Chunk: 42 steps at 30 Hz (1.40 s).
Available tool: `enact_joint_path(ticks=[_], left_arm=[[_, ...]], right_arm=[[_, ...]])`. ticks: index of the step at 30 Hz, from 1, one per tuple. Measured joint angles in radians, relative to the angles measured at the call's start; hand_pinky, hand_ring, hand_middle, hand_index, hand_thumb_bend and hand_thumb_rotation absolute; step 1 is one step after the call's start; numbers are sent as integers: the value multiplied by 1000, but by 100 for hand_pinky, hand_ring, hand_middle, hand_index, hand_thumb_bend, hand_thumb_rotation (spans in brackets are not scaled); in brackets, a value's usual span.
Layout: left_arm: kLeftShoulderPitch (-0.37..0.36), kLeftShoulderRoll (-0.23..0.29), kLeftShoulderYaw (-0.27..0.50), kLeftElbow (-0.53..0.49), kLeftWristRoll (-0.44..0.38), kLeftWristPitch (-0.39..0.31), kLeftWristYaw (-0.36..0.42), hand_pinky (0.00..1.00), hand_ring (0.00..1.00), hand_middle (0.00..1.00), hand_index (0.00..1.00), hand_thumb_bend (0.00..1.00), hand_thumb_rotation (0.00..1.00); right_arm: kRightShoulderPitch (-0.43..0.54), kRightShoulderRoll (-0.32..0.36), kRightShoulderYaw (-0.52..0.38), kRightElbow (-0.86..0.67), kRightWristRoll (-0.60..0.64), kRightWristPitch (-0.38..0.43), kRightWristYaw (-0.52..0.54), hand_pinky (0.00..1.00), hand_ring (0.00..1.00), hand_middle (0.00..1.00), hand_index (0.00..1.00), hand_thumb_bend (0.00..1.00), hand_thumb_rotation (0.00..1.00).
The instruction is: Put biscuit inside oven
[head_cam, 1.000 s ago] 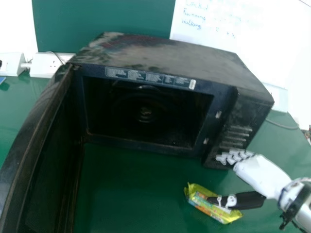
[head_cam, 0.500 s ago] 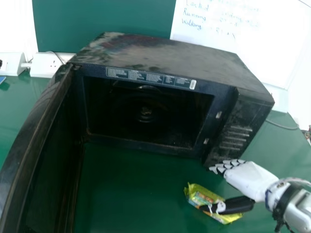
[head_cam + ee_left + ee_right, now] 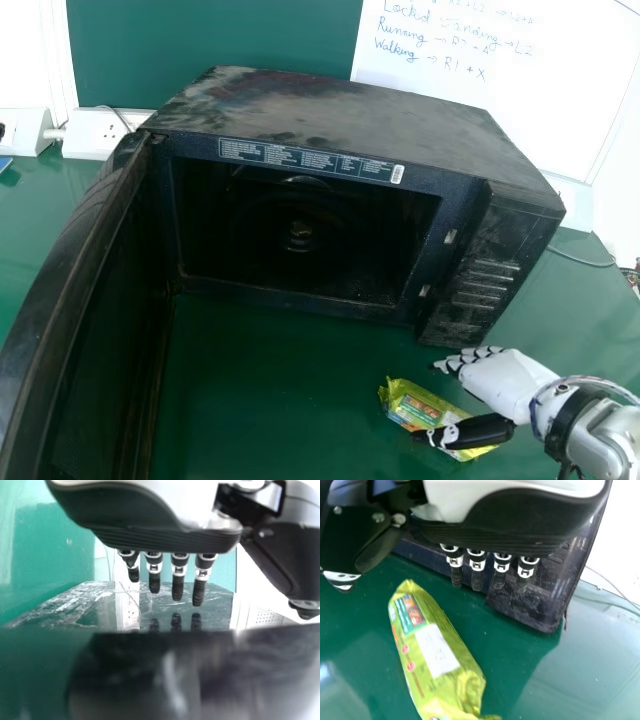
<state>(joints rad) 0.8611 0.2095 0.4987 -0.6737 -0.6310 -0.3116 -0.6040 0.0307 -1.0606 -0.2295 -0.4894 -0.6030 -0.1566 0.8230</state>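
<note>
The right robot hand (image 3: 505, 385), a smooth white shell over matte black ribbed parts, is spread wide and holds nothing, its slender fingers straight and the thumb standing well away from them. Just beside it, partly behind the thumb in the head view, the biscuit packet (image 3: 420, 405) lies on the tabletop (image 3: 270, 400), outside the oven (image 3: 340, 110); it is a plump yellow-green pillow of shiny, creased film with crimped ends. The tabletop is glossy green and softly reflective. Beyond stands the oven, a dark box with a scuffed, blotchy top, raised slats on its right front and a rounded form in its shadowed cavity. Its door (image 3: 75, 300), a long, gently bowed slab, hangs open at the left. The left robot hand (image 3: 150, 535) shows in its wrist view, fingers straight, thumb wide. Behind rises a smooth whiteboard (image 3: 560, 90) with handwriting.
</note>
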Motion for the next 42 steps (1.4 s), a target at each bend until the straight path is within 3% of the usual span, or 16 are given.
enact_joint_path(ticks=[15,42], left_arm=[[14,0,14,-19,-1,3,0,97,90,93,92,100,100],[16,-9,23,-24,-9,-2,-5,100,90,95,95,100,100]], right_arm=[[27,0,18,40,-31,18,5,100,100,100,100,99,100],[16,73,148,150,-145,27,-173,100,100,100,100,97,100]])
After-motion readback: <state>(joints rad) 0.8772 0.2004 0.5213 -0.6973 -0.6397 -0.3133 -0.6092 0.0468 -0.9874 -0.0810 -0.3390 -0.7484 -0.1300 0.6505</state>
